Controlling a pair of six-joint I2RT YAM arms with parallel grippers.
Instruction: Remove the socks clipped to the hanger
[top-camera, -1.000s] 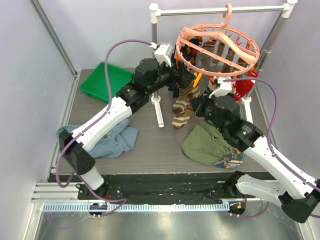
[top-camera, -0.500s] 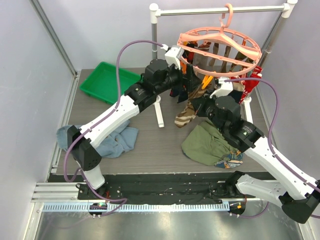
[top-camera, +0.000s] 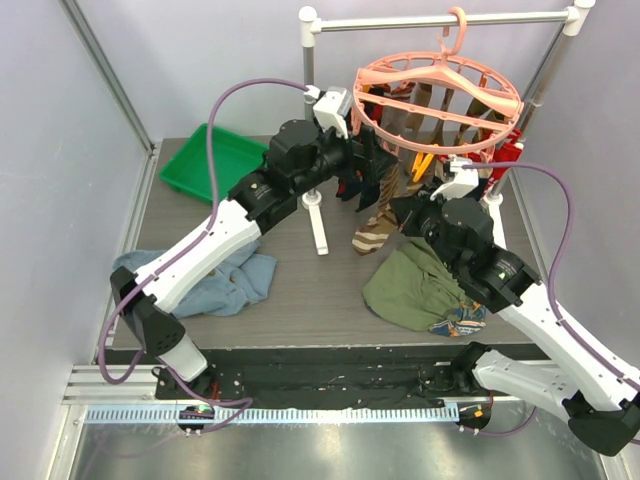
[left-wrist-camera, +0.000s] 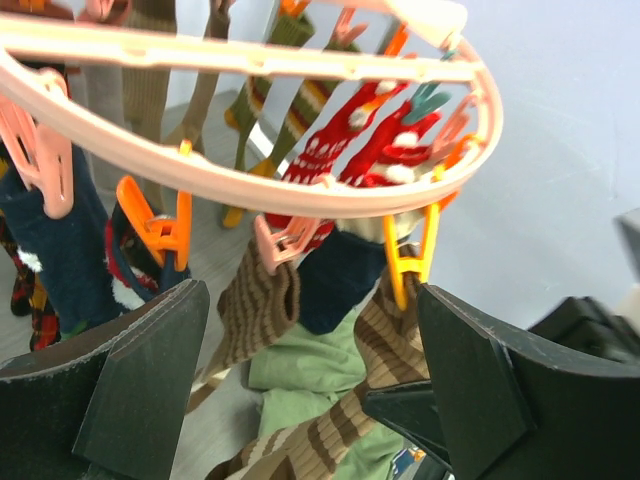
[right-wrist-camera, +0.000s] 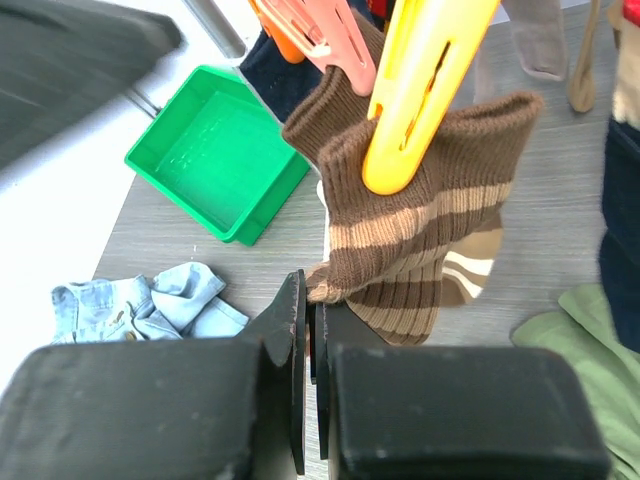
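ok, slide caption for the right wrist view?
Right gripper, shut, at the lower edge of a brown tan-striped knit sock hanging from a yellow plastic peg.

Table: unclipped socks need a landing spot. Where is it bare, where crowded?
Bare table lies between the blue denim garment and the olive garment; the green tray is empty too. Crowded beneath the hanger, where socks dangle.

Pale lilac walls (top-camera: 200, 60) around a grey wood-grain tabletop (top-camera: 310, 290)
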